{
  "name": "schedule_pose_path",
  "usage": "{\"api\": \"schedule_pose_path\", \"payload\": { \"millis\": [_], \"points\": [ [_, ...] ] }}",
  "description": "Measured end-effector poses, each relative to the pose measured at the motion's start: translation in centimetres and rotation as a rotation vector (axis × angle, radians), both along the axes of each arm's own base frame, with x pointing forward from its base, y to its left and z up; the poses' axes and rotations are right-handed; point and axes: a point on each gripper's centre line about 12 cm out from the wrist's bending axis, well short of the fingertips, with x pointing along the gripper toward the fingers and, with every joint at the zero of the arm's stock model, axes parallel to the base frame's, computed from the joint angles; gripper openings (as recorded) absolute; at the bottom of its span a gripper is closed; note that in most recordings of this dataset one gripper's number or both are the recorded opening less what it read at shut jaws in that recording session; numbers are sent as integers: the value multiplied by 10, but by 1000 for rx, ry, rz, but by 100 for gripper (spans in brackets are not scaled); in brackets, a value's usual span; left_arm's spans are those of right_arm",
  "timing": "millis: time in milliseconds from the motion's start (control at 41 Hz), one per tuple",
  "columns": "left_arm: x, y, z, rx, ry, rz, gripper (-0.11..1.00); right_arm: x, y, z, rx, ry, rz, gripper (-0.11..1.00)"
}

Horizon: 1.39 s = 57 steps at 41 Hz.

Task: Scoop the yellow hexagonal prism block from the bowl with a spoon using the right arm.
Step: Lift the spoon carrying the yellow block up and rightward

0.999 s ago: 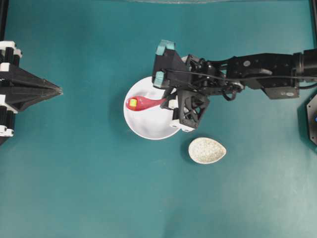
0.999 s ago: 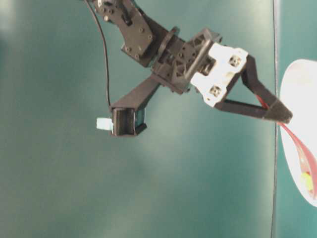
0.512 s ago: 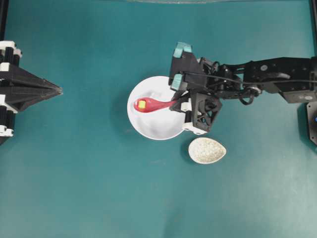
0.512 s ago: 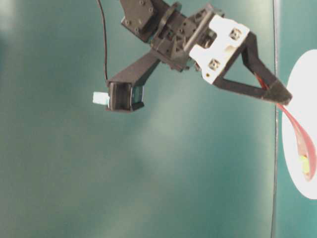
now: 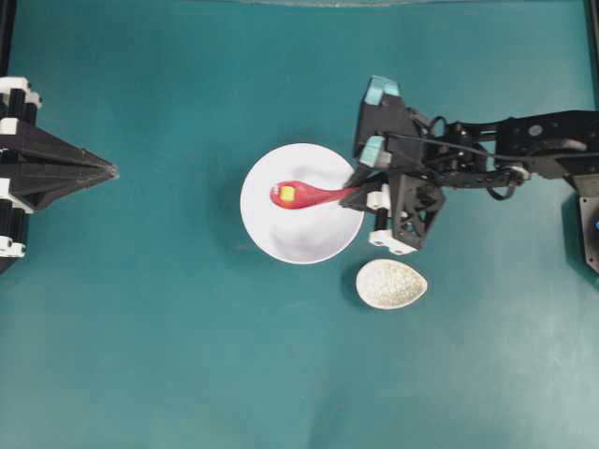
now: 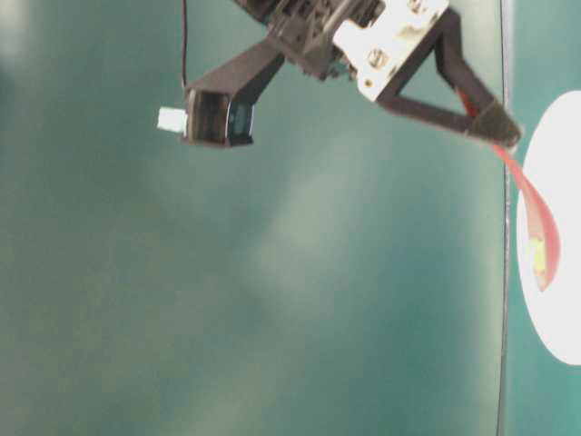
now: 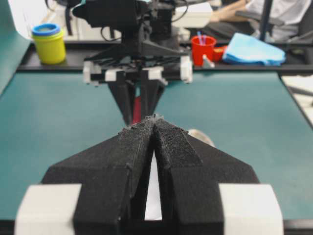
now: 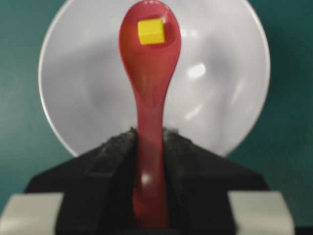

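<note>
We had the right claw (image 8: pixel 149 147) clenched on the glossy, slippery spoon (image 8: pixel 149 73) by its handle; the tiny, light yellow hexagonal prism block (image 8: pixel 150 31) could easily slide out.

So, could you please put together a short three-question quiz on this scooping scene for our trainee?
1. True or false: the yellow block lies in the spoon.
2. What holds the spoon's handle? A) left gripper B) right gripper C) nothing
3. Fill in: in the overhead view the speckled rest sits beside the white ____.

Key: 1 true; 2 B; 3 bowl.
</note>
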Motion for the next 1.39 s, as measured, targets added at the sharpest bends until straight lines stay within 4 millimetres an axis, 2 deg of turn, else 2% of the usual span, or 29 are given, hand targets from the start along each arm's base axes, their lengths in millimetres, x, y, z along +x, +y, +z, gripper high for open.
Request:
{"api": "schedule_pose_path", "payload": {
  "millis": [366,1389],
  "points": [
    [0,0,0,0,0,0,3,-19,0,5,-9,-49,-10,21],
    [0,0,0,0,2,0,3,-18,0,7,22,-60,-42,21]
  ]
}}
